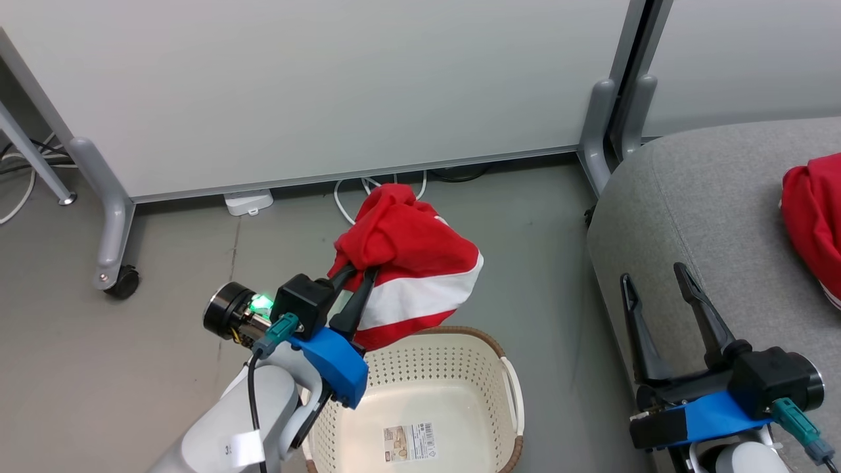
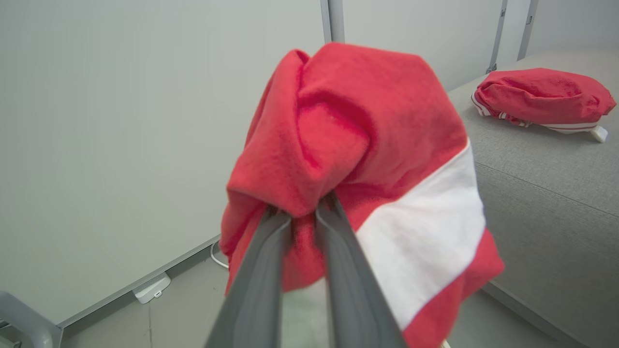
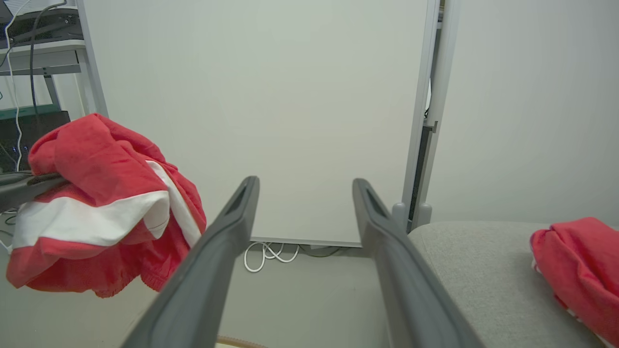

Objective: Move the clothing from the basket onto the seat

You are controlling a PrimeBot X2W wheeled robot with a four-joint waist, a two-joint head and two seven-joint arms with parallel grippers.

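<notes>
Clamping one bunched fold of the clothing [image 1: 420, 263], the left gripper [image 1: 360, 272] risks slippage. The loose drape may snag the basket [image 1: 486, 341] rim; right gripper [image 1: 652, 272] spread, empty.

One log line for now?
left gripper: shut on held garment, above basket | right gripper: open | sofa: second garment lying there

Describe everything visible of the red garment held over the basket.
The red garment is soft, fleecy-looking bright red cloth with a broad white band. It is bunched and crumpled, pinched at a fold by the shut left gripper and draped over its tips. It hangs in the air above the far rim of the basket; nothing else visibly touches it.
</notes>
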